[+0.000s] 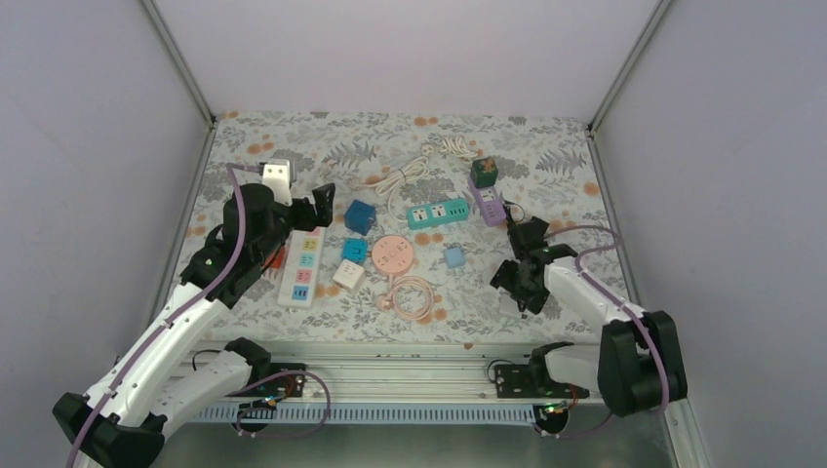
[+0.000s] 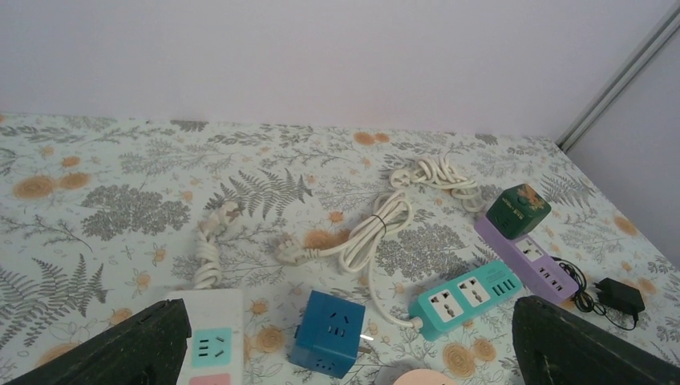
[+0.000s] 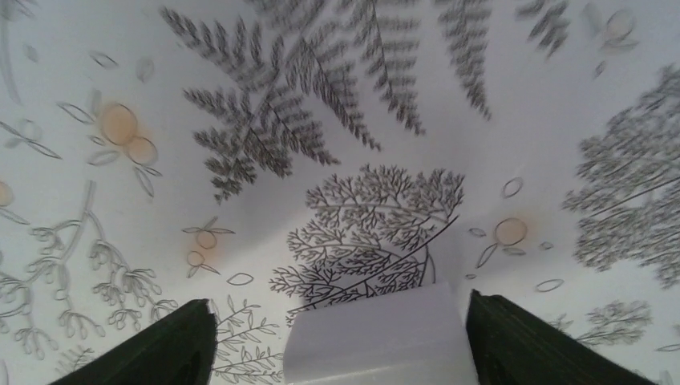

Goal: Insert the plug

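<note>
My left gripper (image 1: pixel 318 202) is open and empty, held above the far end of a white power strip (image 1: pixel 302 265). In the left wrist view its jaws (image 2: pixel 345 357) frame that strip (image 2: pixel 207 341) and a blue cube socket (image 2: pixel 327 333). A white plug (image 2: pixel 290 253) on a bundled white cable (image 2: pixel 383 228) lies beyond, leading to a teal strip (image 2: pixel 469 295). My right gripper (image 1: pixel 520 285) is low over the mat at the right. Its open jaws (image 3: pixel 341 345) straddle a white block (image 3: pixel 377 337); the right finger (image 3: pixel 545 349) is near it, the left stands apart.
A purple strip (image 1: pixel 488 207) with a green cube (image 1: pixel 484 172) and a black adapter (image 2: pixel 621 295) lie at the back right. A pink round socket (image 1: pixel 392 253) with its coiled cable (image 1: pixel 412 295), small teal (image 1: pixel 353 251), white (image 1: pixel 348 274) and light-blue (image 1: pixel 453 256) cubes sit mid-mat.
</note>
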